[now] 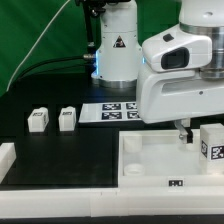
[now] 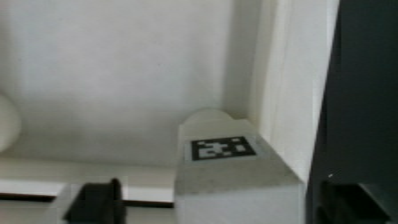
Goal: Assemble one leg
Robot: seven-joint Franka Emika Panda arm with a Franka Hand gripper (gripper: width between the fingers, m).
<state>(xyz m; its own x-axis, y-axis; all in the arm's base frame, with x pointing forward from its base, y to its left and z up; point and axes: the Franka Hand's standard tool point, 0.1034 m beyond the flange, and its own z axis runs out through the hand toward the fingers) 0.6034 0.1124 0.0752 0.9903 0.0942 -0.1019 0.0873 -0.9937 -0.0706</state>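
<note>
One leg, a small white block with a black-and-white tag, stands on the large white panel at the exterior view's right. My gripper hangs right beside it. In the wrist view the leg lies between my two dark fingers, with a clear gap on one side, so the gripper is open around it and not gripping. The panel fills the background there. Two more legs lie on the black table at the exterior view's left.
The marker board lies flat behind the panel, in front of the robot base. A white rail runs along the table's left and front edges. The panel's raised rim borders the leg's area.
</note>
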